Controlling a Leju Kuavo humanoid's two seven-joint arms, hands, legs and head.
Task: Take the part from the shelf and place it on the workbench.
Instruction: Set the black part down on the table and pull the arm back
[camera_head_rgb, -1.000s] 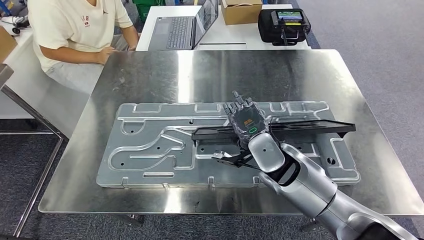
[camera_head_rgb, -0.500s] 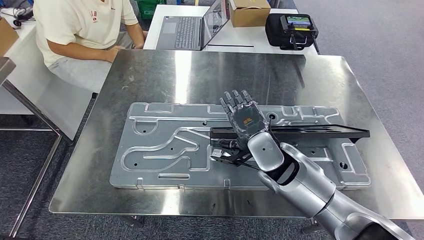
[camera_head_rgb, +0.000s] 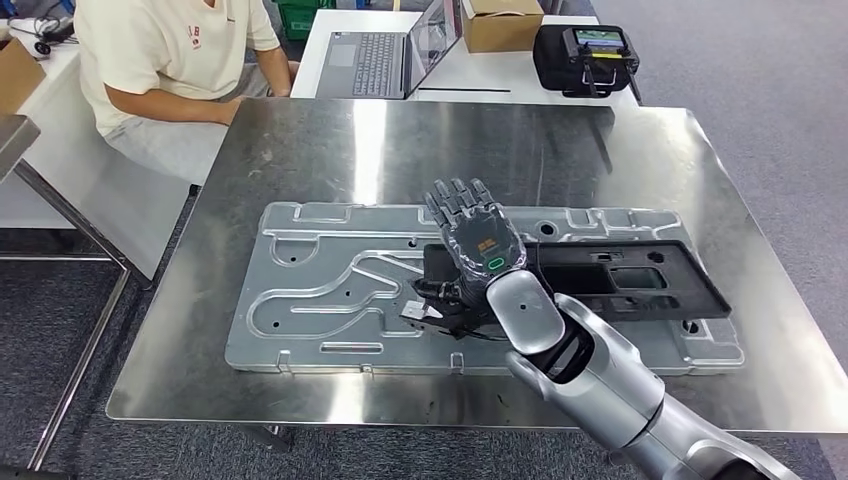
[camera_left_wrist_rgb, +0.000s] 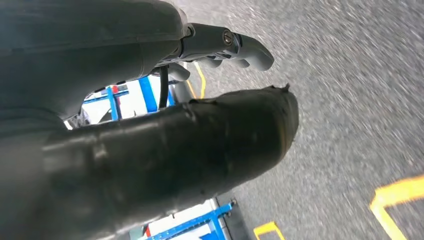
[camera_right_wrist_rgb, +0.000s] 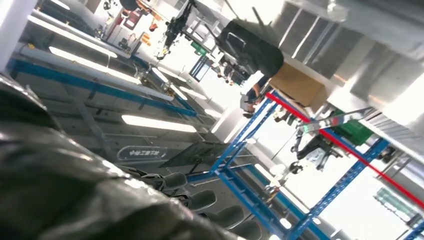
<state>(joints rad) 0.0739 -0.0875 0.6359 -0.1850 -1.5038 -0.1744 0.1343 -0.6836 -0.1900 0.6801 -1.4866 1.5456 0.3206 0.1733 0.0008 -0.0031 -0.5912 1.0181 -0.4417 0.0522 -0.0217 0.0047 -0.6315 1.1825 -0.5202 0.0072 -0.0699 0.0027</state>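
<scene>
- Fingers (camera_head_rgb: 460, 200) of my right hand (camera_head_rgb: 478, 243) stretch straight out, palm down, in the middle of the head frame; the thumb side looks tucked under the near edge of the black part (camera_head_rgb: 600, 275), so I read it as a hold on that part, though the contact itself is hidden by the hand.
- That part is a long, flat black frame with cut-outs, running from the centre toward the right of the frame. It lies nearly level over the grey moulded tray (camera_head_rgb: 320, 300), which sits on the steel desk (camera_head_rgb: 400, 140).
- I judge the task almost finished: the part is off the shelf and over the desk (whether its full weight rests on the tray, I cannot tell).
- What is left, as I see it: settle the part, let go, and draw the arm clear without dragging the part along.
- My left hand (camera_left_wrist_rgb: 220, 47) shows in its wrist view over grey floor with yellow markings, fingers curled in with nothing between them.
- At the upper left of the head frame a person (camera_head_rgb: 165, 60) in a pale shirt sits beside the desk; a laptop (camera_head_rgb: 385, 55), a cardboard box (camera_head_rgb: 500, 22) and a black case (camera_head_rgb: 585, 55) sit on the white table beyond.
</scene>
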